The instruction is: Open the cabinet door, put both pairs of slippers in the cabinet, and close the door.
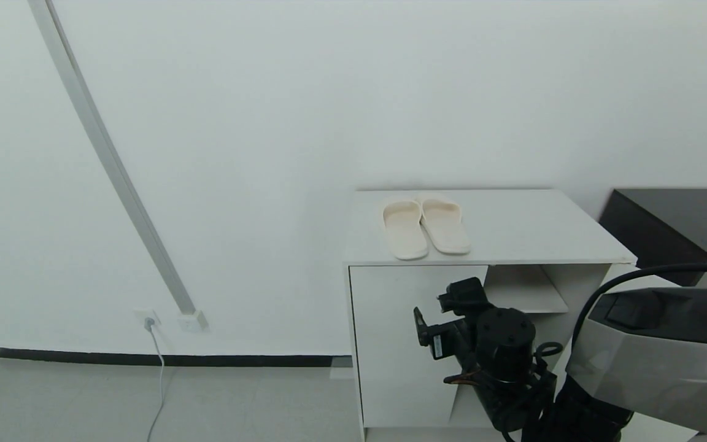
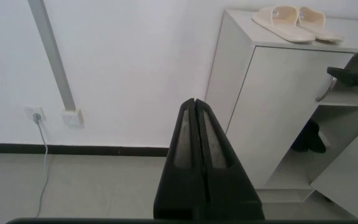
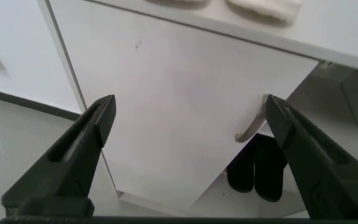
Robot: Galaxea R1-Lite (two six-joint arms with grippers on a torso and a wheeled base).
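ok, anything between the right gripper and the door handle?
Nothing: bare stretch. Right wrist view shows the open right gripper facing the cabinet door, its handle unobstructed near one finger.

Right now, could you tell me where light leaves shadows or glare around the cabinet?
Head view: even light on the cabinet top, the cream slippers cast hardly any shadow, no glare. Right wrist view: the dark slippers lie in shade low inside the cabinet, beside the door. Left wrist view: that spot is dim.
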